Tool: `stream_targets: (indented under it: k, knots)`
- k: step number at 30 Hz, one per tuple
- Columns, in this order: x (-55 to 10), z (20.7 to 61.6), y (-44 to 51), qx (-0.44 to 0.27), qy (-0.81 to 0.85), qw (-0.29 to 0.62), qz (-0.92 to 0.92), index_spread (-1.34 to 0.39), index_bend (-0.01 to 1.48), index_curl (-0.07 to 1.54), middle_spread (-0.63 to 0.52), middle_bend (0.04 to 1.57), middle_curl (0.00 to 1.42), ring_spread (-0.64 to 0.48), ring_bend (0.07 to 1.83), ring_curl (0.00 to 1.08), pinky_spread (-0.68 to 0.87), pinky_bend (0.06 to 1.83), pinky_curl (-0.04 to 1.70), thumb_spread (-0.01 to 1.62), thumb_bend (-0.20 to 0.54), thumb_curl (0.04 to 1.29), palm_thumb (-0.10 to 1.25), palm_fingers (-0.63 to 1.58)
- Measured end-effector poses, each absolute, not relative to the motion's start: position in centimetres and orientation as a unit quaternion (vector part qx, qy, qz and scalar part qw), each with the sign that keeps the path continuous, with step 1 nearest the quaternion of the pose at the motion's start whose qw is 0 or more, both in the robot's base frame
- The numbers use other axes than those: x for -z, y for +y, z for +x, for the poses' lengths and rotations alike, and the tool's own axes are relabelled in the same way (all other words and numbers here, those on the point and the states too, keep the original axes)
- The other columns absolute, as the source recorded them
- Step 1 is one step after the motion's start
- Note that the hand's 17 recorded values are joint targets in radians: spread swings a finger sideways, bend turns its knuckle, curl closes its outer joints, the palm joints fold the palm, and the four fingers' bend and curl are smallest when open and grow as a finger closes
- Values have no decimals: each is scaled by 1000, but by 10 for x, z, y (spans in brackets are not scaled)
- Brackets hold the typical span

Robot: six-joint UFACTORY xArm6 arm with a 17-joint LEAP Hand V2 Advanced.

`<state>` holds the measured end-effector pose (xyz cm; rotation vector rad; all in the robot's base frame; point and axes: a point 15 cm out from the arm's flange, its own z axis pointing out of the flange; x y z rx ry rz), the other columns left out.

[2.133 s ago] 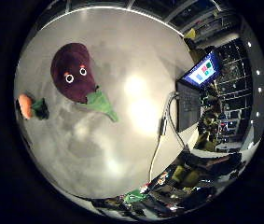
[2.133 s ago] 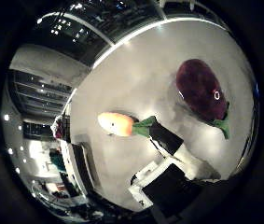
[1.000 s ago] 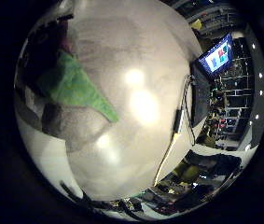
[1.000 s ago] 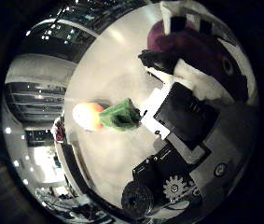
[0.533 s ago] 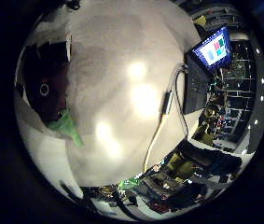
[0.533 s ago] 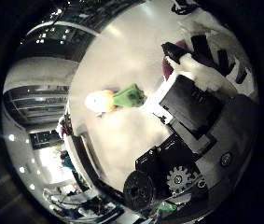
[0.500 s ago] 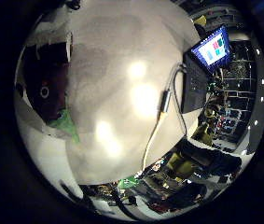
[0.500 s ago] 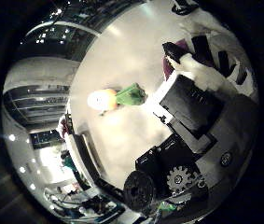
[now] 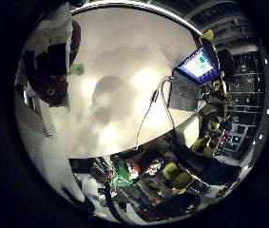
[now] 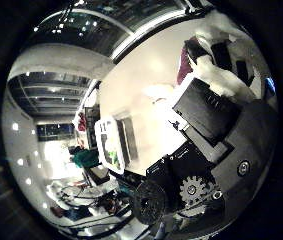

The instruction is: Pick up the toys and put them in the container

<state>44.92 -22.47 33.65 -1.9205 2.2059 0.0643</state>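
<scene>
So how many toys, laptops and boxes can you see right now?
Purple plush toy, held in the hand: 1
Laptop: 1
White container: 1
Total: 3, plus the toys inside the container

pale round table (image 9: 124, 42), open laptop (image 9: 191, 80) near its edge, white container (image 10: 112, 145) at another edge
</scene>
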Motion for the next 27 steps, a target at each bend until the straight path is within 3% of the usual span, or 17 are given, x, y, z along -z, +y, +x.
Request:
stream_targets:
  k: [8,15,24,27]
  knots:
    - [-381,398,-61,-14,664,137,-735,-264,1053,753,-105,1321,598,-164,1460,553,-201,1175,946,612,-22,844,1035,1193]
    - [-376,368,117,-69,589,156,-790,-266,1043,761,-105,1322,594,-164,1459,551,-212,1156,975,602,-21,854,1034,1196]
    - [-353,360,273,-101,537,164,-821,-267,1035,767,-105,1324,592,-163,1458,549,-221,1135,1002,602,-21,860,1032,1202]
    - [-345,364,296,-101,531,178,-822,-265,1033,768,-104,1317,587,-168,1455,547,-227,1119,998,675,-36,831,963,1202]
